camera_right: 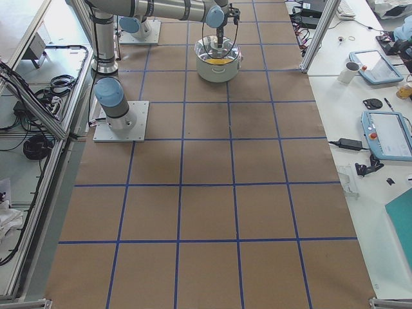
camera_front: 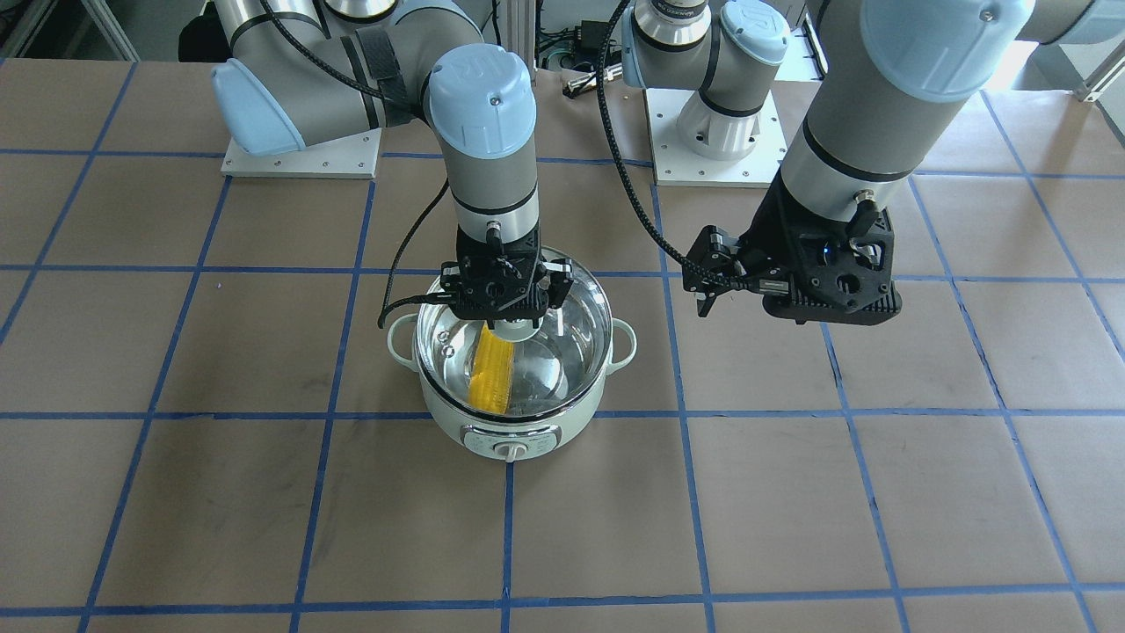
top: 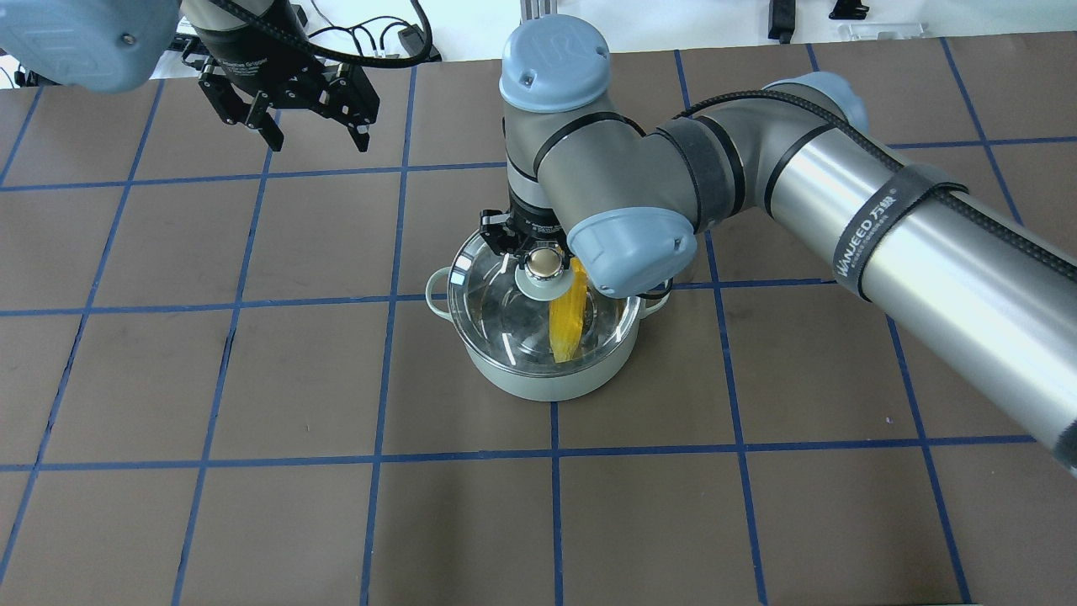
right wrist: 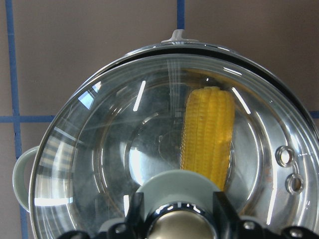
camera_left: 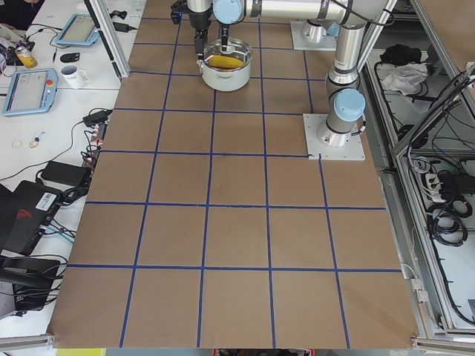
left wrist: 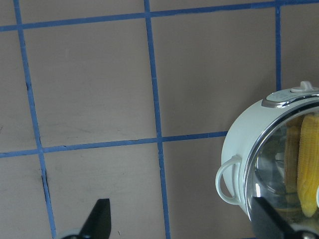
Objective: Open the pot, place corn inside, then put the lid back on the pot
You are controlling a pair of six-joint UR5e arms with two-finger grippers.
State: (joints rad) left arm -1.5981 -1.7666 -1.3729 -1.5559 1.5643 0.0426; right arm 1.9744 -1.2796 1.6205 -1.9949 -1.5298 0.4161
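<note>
The mint-green pot point(camera_front: 527, 428) stands mid-table with the yellow corn point(camera_front: 492, 378) lying inside it. The clear glass lid point(top: 496, 303) covers the pot mouth; I cannot tell if it rests fully on the rim. My right gripper point(top: 543, 257) is shut on the lid's cream-gold knob point(top: 544, 263). The right wrist view shows its fingers point(right wrist: 134, 209) on both sides of the knob, with the corn point(right wrist: 207, 134) under the glass. My left gripper point(top: 318, 139) is open and empty, hovering well away from the pot. The left wrist view shows the pot point(left wrist: 239, 144) at lower right.
The brown table point(top: 252, 379) carries a blue tape grid. Both arm bases point(camera_front: 712, 149) stand at the robot's edge. A bench with tablets and cables point(camera_left: 44, 81) runs along the table's side opposite the arm bases.
</note>
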